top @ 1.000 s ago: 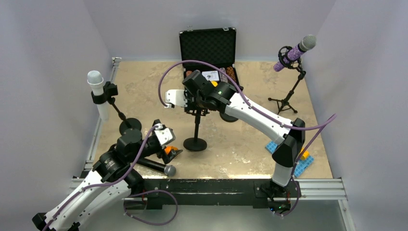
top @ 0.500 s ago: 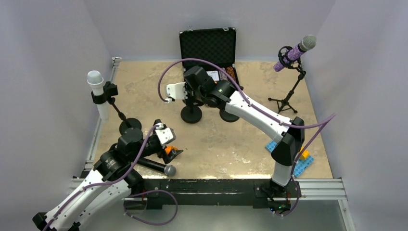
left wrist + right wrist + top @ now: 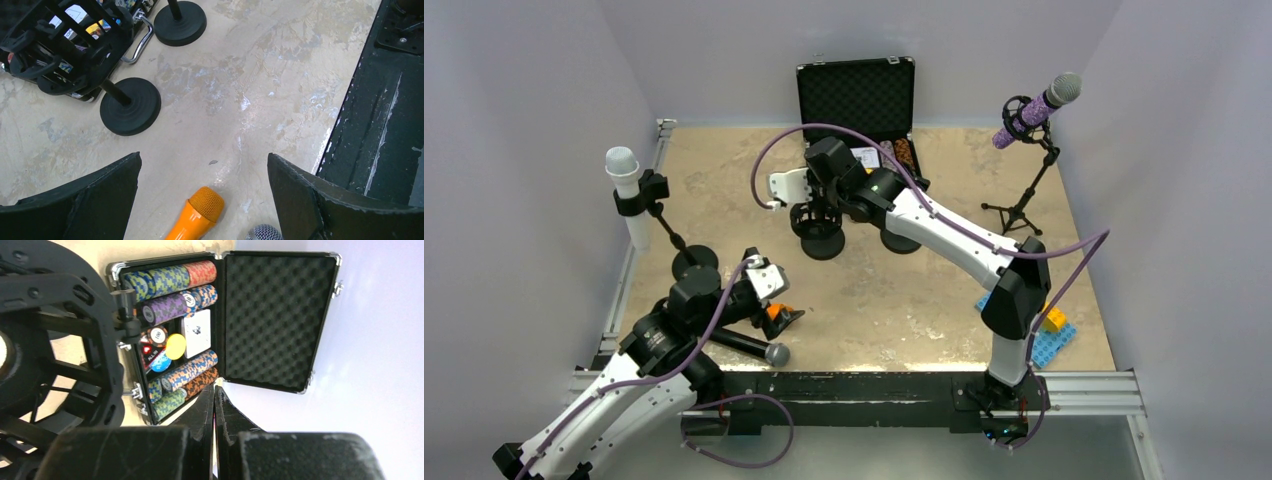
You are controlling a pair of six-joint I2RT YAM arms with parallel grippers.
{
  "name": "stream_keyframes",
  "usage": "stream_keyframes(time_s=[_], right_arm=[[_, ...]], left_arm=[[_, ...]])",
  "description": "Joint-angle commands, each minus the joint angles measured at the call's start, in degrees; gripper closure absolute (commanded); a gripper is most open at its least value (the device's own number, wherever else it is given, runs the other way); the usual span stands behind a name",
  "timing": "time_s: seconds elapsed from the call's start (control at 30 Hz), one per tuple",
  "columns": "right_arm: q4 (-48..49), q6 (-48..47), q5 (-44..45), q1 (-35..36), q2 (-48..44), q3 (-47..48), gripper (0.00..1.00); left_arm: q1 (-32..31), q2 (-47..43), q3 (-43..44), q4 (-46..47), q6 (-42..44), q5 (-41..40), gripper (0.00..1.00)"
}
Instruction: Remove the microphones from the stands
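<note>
The black stand [image 3: 822,243] with a round base stands near the back of the table, its shock mount [image 3: 812,214] empty. My right gripper [image 3: 826,166] is beside that mount, shut with nothing between its fingers [image 3: 235,415]; the mount [image 3: 65,335] fills the left of the right wrist view. A black microphone with a silver mesh head [image 3: 775,352] lies on the table near the front edge, next to an orange microphone [image 3: 196,216]. My left gripper [image 3: 204,192] hovers open over both, touching neither. Both microphones' heads show between the jaws.
An open black case [image 3: 856,95] of poker chips [image 3: 172,305] sits at the back. A white microphone [image 3: 625,186] stands in a stand at the left, a purple one [image 3: 1034,108] on a tripod at the right. A second round base [image 3: 902,241] and blue bricks [image 3: 1052,340] lie right.
The empty stand has moved from the table's middle back toward the case, together with my right gripper. The left arm and both lying microphones have not moved.
</note>
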Motion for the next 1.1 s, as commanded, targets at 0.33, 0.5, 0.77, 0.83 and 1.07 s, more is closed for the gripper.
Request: stream_keyframes(time_s=[0.33, 0.5, 0.77, 0.83, 1.07], right_arm=[[-6.48, 18.96, -5.58, -4.53, -14.16, 8.65, 0.17], [-7.69, 26.65, -8.80, -10.70, -24.81, 7.60, 0.17], [-2.07, 36.73, -13.56, -31.96, -40.48, 0.33, 0.17], [-3.94, 43.13, -16.81, -41.33, -41.18, 2.21, 0.15], [-9.64, 60.67, -32.51, -61.91, -35.10, 7.69, 0.06]], left_arm=[[0.46, 2.56, 8.10, -6.69, 10.36, -0.18, 0.00], [0.46, 5.28, 9.88, -8.32, 16.93, 4.84, 0.00], [0.75, 11.10, 10.92, -2.31, 16.16, 10.34, 0.00], [0.97, 12.37, 11.44, -1.08, 15.54, 11.23, 0.00], [1.15, 15.26, 13.56, -0.14, 13.33, 12.85, 0.00]])
